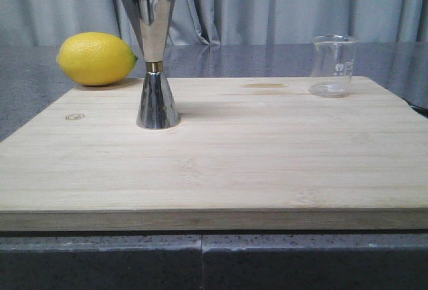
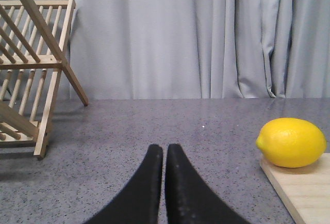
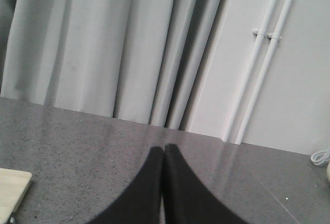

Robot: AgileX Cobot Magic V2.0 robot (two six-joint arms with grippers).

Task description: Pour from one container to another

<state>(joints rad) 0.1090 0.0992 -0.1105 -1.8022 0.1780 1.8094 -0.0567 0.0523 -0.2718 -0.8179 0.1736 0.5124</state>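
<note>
The small clear glass beaker [image 1: 332, 66] stands upright at the back right of the wooden board [image 1: 214, 170]. The tall steel hourglass jigger [image 1: 154, 57] stands upright on the board's left half. Neither gripper shows in the front view. In the left wrist view my left gripper [image 2: 164, 149] is shut with nothing in it, above the grey counter, left of the board's corner [image 2: 301, 193]. In the right wrist view my right gripper [image 3: 164, 149] is shut and empty over the counter, off the board's right side. Beaker and jigger are out of both wrist views.
A yellow lemon [image 1: 97, 58] [image 2: 292, 142] rests at the board's back left corner. A wooden slatted rack [image 2: 32, 74] stands on the counter further left. Grey curtains hang behind. White pipes [image 3: 265, 59] run up the wall at the right.
</note>
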